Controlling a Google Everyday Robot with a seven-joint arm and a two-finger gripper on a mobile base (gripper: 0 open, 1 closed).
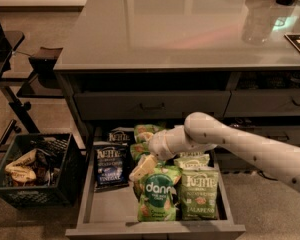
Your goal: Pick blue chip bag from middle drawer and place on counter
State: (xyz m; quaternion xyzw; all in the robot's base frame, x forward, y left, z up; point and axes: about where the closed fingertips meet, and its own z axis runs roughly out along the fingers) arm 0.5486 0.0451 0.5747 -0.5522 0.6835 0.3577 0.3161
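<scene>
Navy blue chip bag [110, 165] lies flat in open middle drawer [107, 210], just left of claw [142, 168], not gripped. Claw hangs low over green bags [159, 199]; wide or narrow, cannot tell. Grasp, lift and placing on grey worktop [180, 29] all left to do.

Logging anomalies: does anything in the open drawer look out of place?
Nothing spilled or damaged. The gripper hovers over the overlapping green bags, beside rather than on the blue chip bag, which lies flat in the middle drawer.
</scene>
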